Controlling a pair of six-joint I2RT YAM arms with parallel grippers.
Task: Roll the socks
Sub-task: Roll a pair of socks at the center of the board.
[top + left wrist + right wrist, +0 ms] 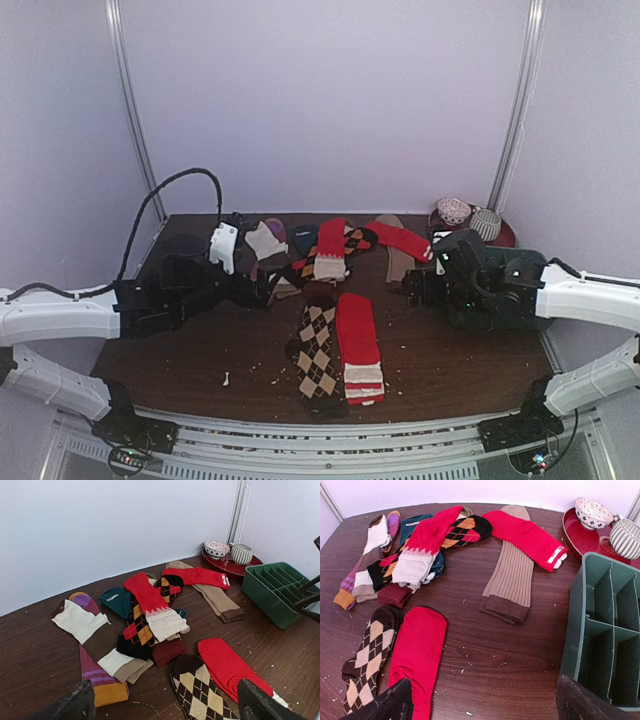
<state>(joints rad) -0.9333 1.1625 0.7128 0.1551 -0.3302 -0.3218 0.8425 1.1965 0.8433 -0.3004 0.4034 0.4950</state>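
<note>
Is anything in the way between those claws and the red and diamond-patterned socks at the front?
Nothing visible does. The red sock and argyle sock lie flat, side by side, with only bare table between them and either arm's open jaws. The pile of other socks sits farther back.

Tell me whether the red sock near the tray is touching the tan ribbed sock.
Touching. The right wrist view shows the red sock draped across the upper end of the tan ribbed sock.

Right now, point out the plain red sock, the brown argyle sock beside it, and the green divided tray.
plain red sock (417,655), right wrist view, middle of its body.
brown argyle sock (364,656), right wrist view, a tan diamond.
green divided tray (572,635), right wrist view, its left outer wall.
</note>
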